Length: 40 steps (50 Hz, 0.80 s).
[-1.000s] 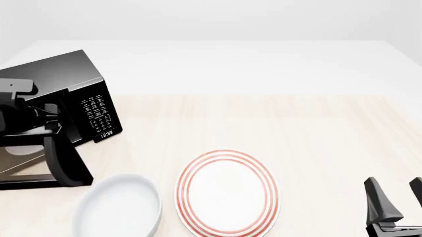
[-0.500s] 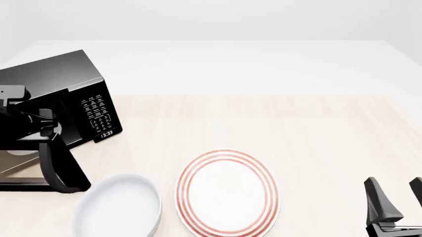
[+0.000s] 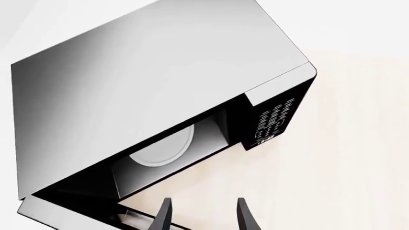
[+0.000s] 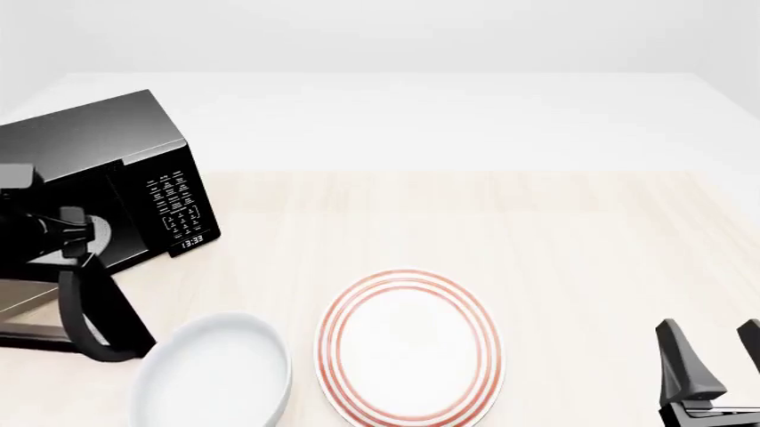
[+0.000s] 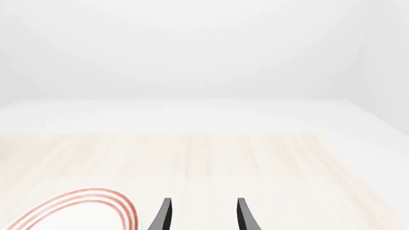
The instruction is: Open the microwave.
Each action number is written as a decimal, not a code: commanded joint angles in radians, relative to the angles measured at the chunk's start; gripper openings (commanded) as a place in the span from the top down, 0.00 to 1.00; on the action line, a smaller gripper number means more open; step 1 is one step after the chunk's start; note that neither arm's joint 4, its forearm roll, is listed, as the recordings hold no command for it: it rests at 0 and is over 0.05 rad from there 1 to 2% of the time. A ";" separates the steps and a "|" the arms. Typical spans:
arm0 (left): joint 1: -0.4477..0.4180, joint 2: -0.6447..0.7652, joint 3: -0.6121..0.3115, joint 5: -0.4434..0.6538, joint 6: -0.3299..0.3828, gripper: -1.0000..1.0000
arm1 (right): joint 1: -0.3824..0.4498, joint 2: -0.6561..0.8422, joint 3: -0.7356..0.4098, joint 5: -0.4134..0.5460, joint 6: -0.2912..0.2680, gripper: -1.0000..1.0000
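Observation:
The glossy black microwave point(image 4: 89, 133) stands at the table's far left, its keypad point(image 4: 178, 205) facing right and toward me. Its dark door point(image 4: 105, 313) is swung open toward the near side. In the left wrist view the microwave point(image 3: 147, 81) shows an open cavity with the white turntable point(image 3: 163, 147) inside, and the door's edge point(image 3: 70, 215) lies by one finger. My left gripper point(image 3: 203, 218) is open with nothing between the fingers, just in front of the cavity. My left arm point(image 4: 36, 233) overlaps the oven front. My right gripper point(image 4: 716, 369) is open and empty at the near right.
A white plate with red rings point(image 4: 408, 347) lies at the near middle, and its rim shows in the right wrist view point(image 5: 96, 203). A white bowl point(image 4: 214, 374) sits to its left, close to the open door. The right gripper point(image 5: 203, 218) points over bare wood.
The microwave door has swung further open, its free edge moving left and toward the near side. My left arm has moved left with it. The right arm has not moved.

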 commanded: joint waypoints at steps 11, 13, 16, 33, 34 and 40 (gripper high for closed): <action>0.024 -0.070 0.055 0.041 0.013 0.00 | 0.000 0.000 0.000 0.000 0.000 0.00; 0.024 -0.075 0.057 0.045 0.014 0.00 | 0.000 0.000 0.000 0.000 0.000 0.00; 0.027 -0.083 0.060 0.050 0.016 0.00 | 0.000 0.000 0.000 0.000 0.000 0.00; 0.042 -0.142 0.100 0.072 0.010 0.00 | 0.000 0.000 0.000 0.000 0.000 0.00; 0.042 -0.142 0.101 0.072 0.010 0.00 | 0.000 0.000 0.000 0.000 0.000 0.00; 0.051 -0.170 0.117 0.083 0.010 0.00 | 0.000 0.000 0.000 0.000 0.000 0.00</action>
